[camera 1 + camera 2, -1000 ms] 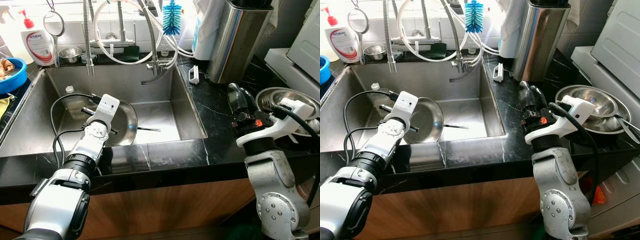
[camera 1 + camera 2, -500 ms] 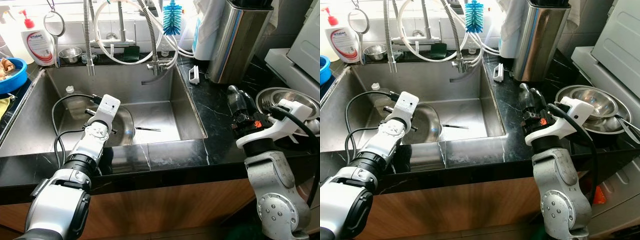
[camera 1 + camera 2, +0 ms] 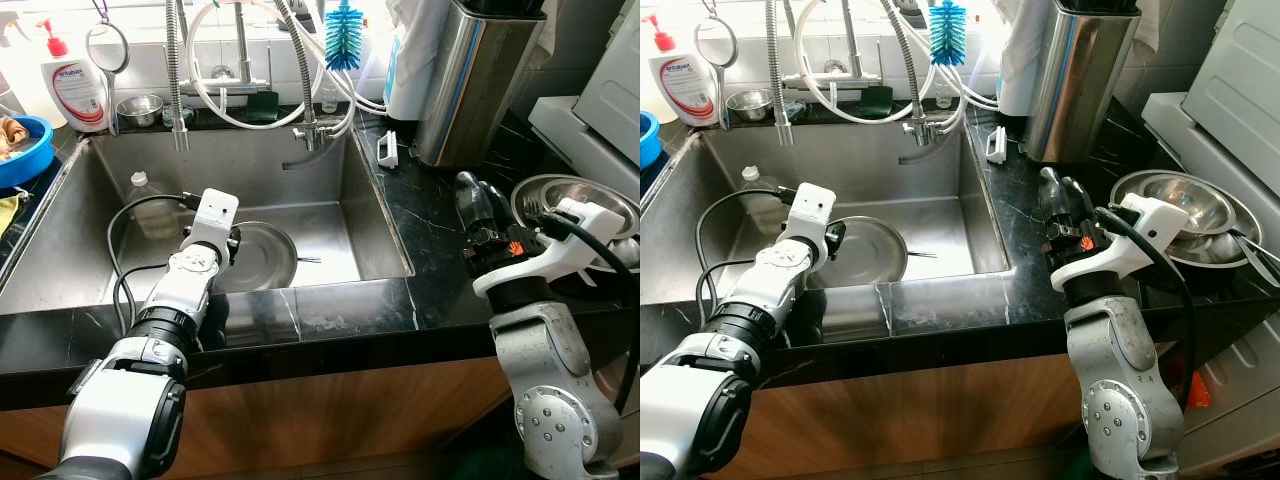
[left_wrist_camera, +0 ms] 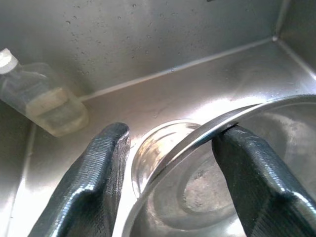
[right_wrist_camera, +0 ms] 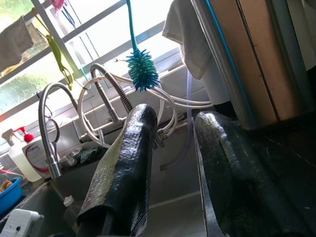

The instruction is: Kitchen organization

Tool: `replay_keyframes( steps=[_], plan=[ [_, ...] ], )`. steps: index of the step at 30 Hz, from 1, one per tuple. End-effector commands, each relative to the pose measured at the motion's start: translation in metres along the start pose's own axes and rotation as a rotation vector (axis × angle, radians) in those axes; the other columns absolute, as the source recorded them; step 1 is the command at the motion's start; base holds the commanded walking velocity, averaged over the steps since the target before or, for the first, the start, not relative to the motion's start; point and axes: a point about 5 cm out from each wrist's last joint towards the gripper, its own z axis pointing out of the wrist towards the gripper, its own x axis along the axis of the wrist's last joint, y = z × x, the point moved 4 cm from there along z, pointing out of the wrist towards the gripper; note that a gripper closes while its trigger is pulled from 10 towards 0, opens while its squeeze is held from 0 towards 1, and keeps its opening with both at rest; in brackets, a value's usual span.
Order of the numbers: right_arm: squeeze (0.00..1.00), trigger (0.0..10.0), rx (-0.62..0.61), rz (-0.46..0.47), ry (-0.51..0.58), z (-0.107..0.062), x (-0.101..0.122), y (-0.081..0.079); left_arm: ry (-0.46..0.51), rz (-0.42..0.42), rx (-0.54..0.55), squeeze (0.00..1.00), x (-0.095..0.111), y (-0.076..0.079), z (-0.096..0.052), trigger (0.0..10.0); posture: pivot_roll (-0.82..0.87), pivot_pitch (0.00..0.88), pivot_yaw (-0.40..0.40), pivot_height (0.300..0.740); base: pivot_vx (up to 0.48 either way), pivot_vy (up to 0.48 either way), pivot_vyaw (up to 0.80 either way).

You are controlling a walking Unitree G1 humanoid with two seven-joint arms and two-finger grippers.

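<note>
The left tool (image 4: 170,163) is down inside the sink (image 3: 60,235), its two fingers (image 4: 94,182) spread on either side of the rim of a steel pan (image 3: 262,255); one finger touches the rim from the inside while the other stands off it, so the tool is open around the rim rather than clamped on it. The pan lies on the sink floor near the front wall, and whether it sits flat or slightly tipped cannot be told. A thin utensil (image 3: 308,260) sticks out from beside it, and a small capped bottle (image 3: 152,205) rests against the sink's left wall. The right tool (image 3: 480,205) hovers above the black surface (image 3: 430,250) to the right of the sink, fingers apart and holding nothing. To the right of it on that surface are stacked steel bowls (image 3: 565,200), which may be where washed steelware is gathered. As to progress, the pan is in the sink, not with the bowls or on any rack, so this part of the tidying looks open: the scene fits a pan about to be gripped and lifted out as well as one just set down and let go.
</note>
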Motion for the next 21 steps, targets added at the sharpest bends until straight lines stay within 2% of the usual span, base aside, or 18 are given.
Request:
replay_keyframes(
  steps=[1, 3, 4, 7, 8, 9, 10, 11, 12, 13, 14, 16, 21],
  plan=[
    [0.0, 10.0, 0.001, -0.006, -0.006, -0.0002, 0.0007, 0.0002, -0.005, -0.028, -0.002, 1.0, 0.0016, 0.0018, 0.0004, 10.0, 0.01, 0.04, -0.025, 0.74, 0.0, 0.0, 0.0],
    [0.0, 10.0, 0.003, -0.006, -0.006, 0.0, 0.0007, 0.0002, -0.007, -0.045, -0.003, 1.0, 0.0022, 0.0021, 0.0005, 10.0, 0.01, 0.038, -0.024, 0.74, 0.0, 0.0, 0.0],
    [0.0, 10.0, 0.003, -0.007, -0.006, 0.0001, 0.0008, 0.0002, -0.006, -0.047, -0.005, 0.0, 0.0028, 0.0022, 0.0006, 10.0, 0.01, 0.037, -0.024, 0.74, 0.0, 0.0, 0.0],
    [0.0, 10.0, 0.004, -0.008, -0.006, -0.0001, 0.0007, 0.0004, -0.003, -0.042, -0.011, 0.0, 0.0042, 0.0023, 0.0006, 10.0, 0.01, 0.031, -0.024, 0.74, 0.0, 0.0, 0.0],
    [0.0, 10.0, 0.004, -0.008, -0.006, 0.0, 0.0008, 0.0005, -0.001, -0.057, -0.015, 0.05, 0.005, 0.0021, 0.0006, 10.0, 0.01, 0.03, -0.024, 0.74, 0.0, 0.0, 0.0],
    [0.0, 10.0, 0.004, -0.01, -0.007, 0.0001, 0.0007, 0.0006, 0.0, -0.088, -0.03, 0.89, 0.0056, 0.0033, 0.0006, 10.0, 0.01, 0.021, -0.024, 0.74, 0.0, 0.0, 0.0],
    [0.0, 10.0, 0.004, -0.01, -0.007, 0.0001, 0.0007, 0.0006, 0.0, -0.088, -0.03, 0.89, 0.0056, 0.0033, 0.0006, 10.0, 0.01, 0.021, -0.024, 0.74, 0.0, 0.0, 0.0],
    [0.0, 10.0, 0.005, -0.01, -0.007, 0.0002, 0.0008, 0.0004, -0.009, -0.13, -0.04, 1.0, 0.0054, 0.0041, 0.0007, 10.0, 0.01, 0.016, -0.024, 0.74, 0.0, 0.0, 0.0],
    [0.0, 10.0, 0.007, -0.01, -0.007, 0.0005, 0.0008, 0.0003, -0.014, -0.171, -0.046, 1.0, 0.0061, 0.0046, 0.0008, 10.0, 0.01, 0.014, -0.024, 0.74, 0.0, 0.0, 0.0],
    [0.0, 10.0, 0.007, -0.01, -0.006, 0.0007, 0.0009, 0.0002, -0.017, -0.194, -0.049, 0.58, 0.0066, 0.0049, 0.001, 10.0, 0.01, 0.014, -0.024, 0.74, 0.0, 0.0, 0.0],
    [0.0, 10.0, 0.009, -0.009, -0.007, 0.0009, 0.0009, 0.0, -0.025, -0.25, -0.055, 0.0, 0.007, 0.0057, 0.0012, 10.0, 0.01, 0.014, -0.024, 0.74, 0.0, 0.0, 0.0],
    [0.0, 10.0, 0.011, -0.008, -0.008, 0.0012, 0.001, -0.0002, -0.035, -0.316, -0.066, 0.0, 0.007, 0.0073, 0.0013, 10.0, 0.01, 0.018, -0.024, 0.74, 0.0, 0.0, 0.0],
    [0.0, 10.0, 0.013, -0.008, -0.011, 0.0016, 0.0007, -0.0002, -0.05, -0.367, -0.075, 0.0, 0.006, 0.0084, 0.0015, 10.0, 0.01, 0.024, -0.025, 0.74, 0.0, 0.0, 0.0]
  ],
)
